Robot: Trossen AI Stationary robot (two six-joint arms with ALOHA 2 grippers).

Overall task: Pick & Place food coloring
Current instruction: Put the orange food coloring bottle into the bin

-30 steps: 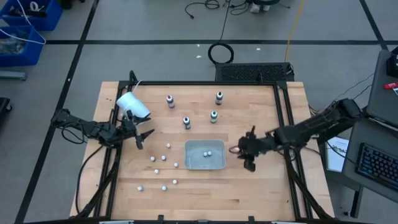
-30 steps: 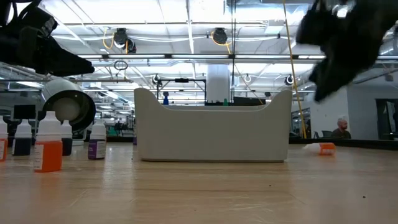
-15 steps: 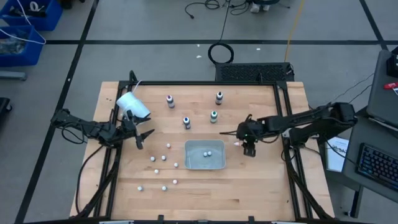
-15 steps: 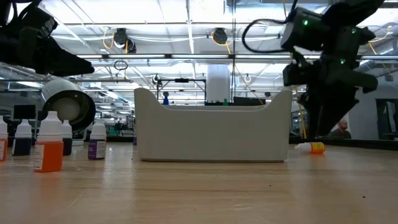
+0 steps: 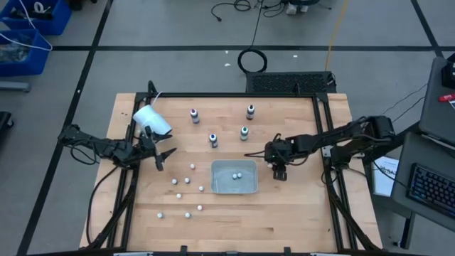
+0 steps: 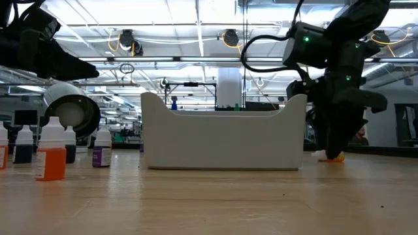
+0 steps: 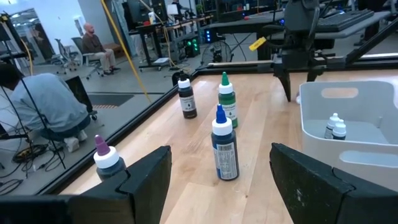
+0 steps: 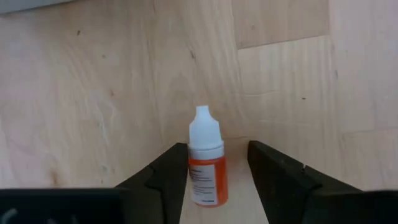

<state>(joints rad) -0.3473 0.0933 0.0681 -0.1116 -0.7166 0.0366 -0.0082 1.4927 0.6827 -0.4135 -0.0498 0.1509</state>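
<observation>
Four food coloring bottles stand upright on the table's far half: purple (image 5: 194,115), dark (image 5: 250,112), blue (image 5: 213,139) and green (image 5: 244,133). The left wrist view shows them too, the blue one (image 7: 224,149) nearest. My left gripper (image 5: 162,157) hangs open at the table's left side, apart from them. My right gripper (image 5: 278,172) is open and low, just right of the white bin (image 5: 234,186). Its fingers straddle a tiny orange bottle (image 8: 206,169) with a white cap that lies on its side on the wood. My right gripper (image 8: 217,149) comes from above, pointing down, with one finger (image 8: 171,174) close against the orange bottle's side and the other standing off it. I cannot tell whether that finger touches the bottle, which lies flat on the table.
Two small bottles (image 7: 336,127) lie inside the bin. A large white cup (image 5: 151,121) lies on its side by the left arm. Several small white-capped bottles (image 5: 186,179) are scattered left of the bin. People sit in the room beyond the table.
My right gripper has moved toward the table's far side, a little right of the bin's right wall, and has come down to the table over the orange bottle.
</observation>
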